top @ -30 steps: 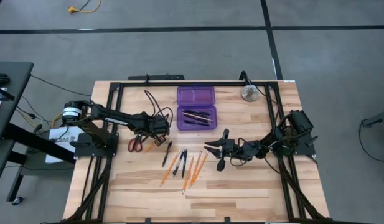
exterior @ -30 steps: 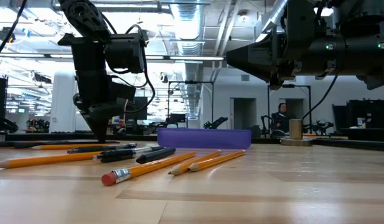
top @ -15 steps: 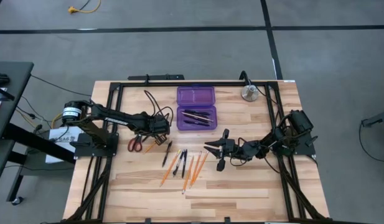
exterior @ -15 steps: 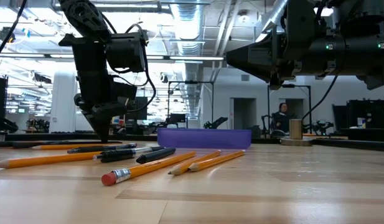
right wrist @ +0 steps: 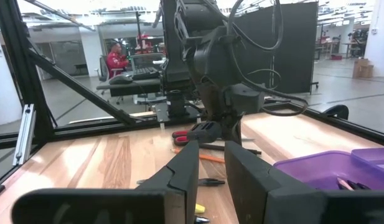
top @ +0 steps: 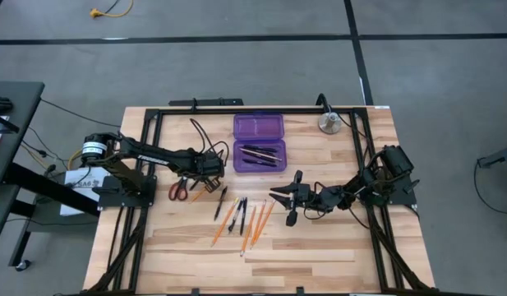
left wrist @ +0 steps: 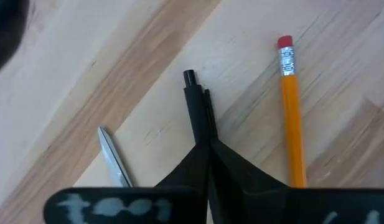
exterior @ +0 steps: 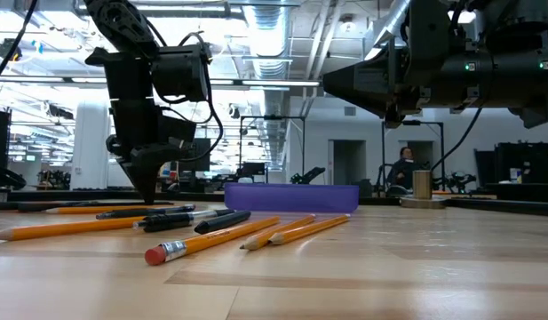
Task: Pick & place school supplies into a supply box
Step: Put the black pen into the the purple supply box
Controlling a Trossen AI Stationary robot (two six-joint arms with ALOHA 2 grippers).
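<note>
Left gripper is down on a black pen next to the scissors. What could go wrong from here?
1. The left gripper is shut on the middle of the black pen, but the pen may still swing or slip when lifted.
2. The scissors and an orange pencil lie close beside that grip; a lift could nudge them.
3. The right gripper hangs by the loose pencils, near the purple box, so the arms might crowd each other there.

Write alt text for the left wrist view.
The left end effector, fingers pressed shut, grips a thin black pen over the light wooden table. An orange pencil with a red eraser and a silver scissor blade flank it.
</note>
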